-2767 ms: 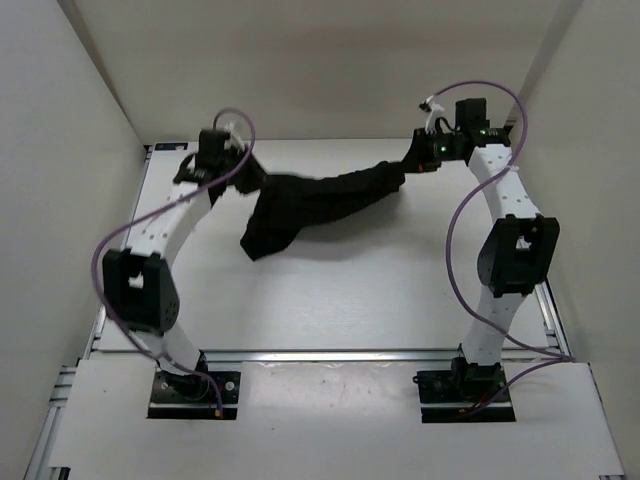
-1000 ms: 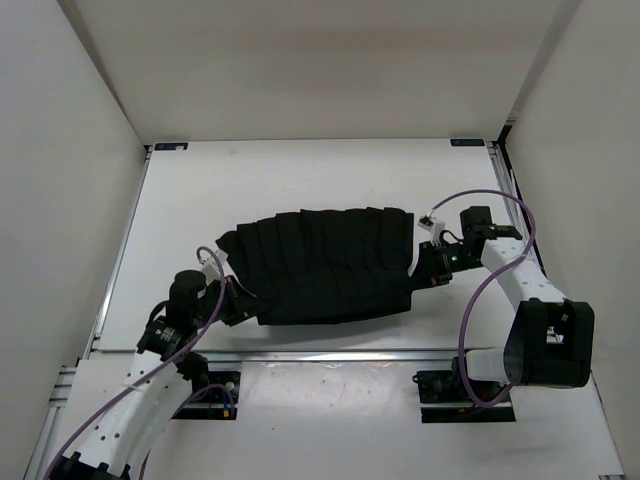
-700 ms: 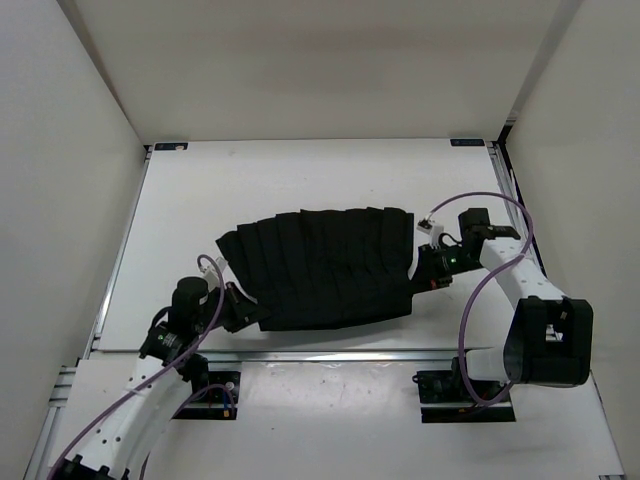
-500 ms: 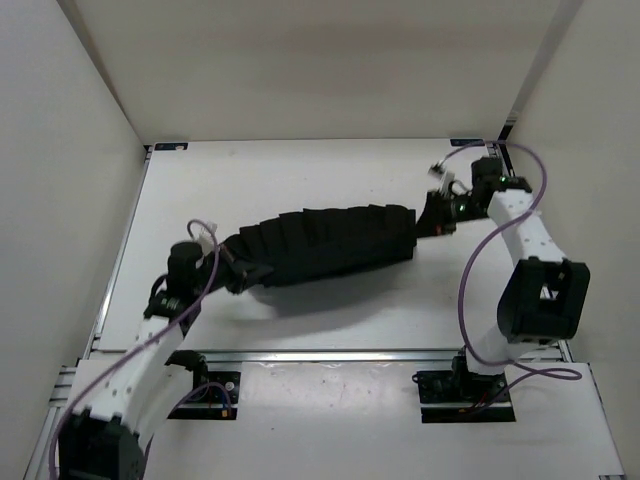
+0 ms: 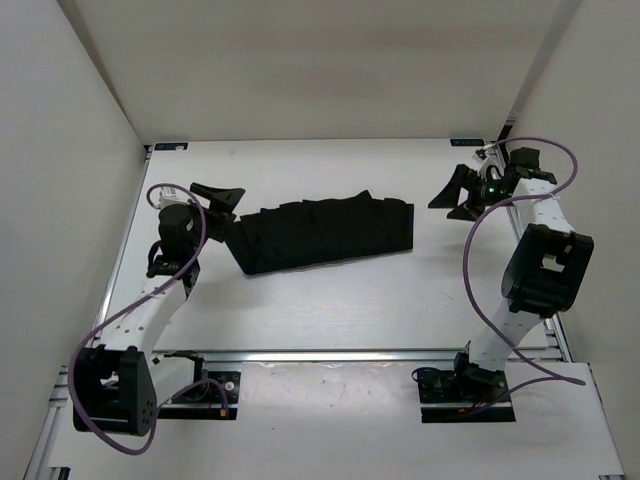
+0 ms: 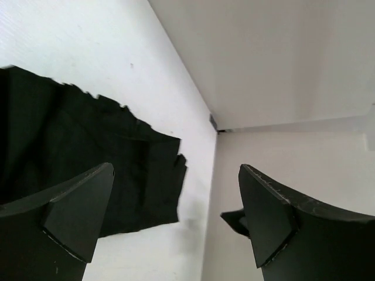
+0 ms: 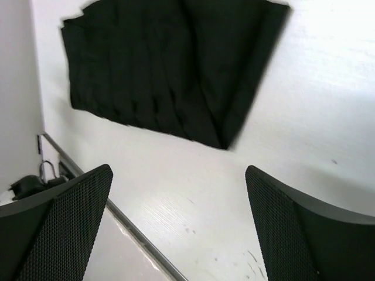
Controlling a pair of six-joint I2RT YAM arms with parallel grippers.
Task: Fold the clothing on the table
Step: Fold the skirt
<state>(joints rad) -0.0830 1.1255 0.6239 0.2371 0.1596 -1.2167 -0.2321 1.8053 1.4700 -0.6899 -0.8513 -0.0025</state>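
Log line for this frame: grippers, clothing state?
left gripper: open, empty | right gripper: open, empty | clothing: narrow band flat on table, unheld

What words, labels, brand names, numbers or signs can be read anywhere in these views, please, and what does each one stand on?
None: no word, label, brand, number or sign can be read in any view.
The black pleated garment is plain, with no visible tag or print.
The white table shows only faint scuff marks, not writing.
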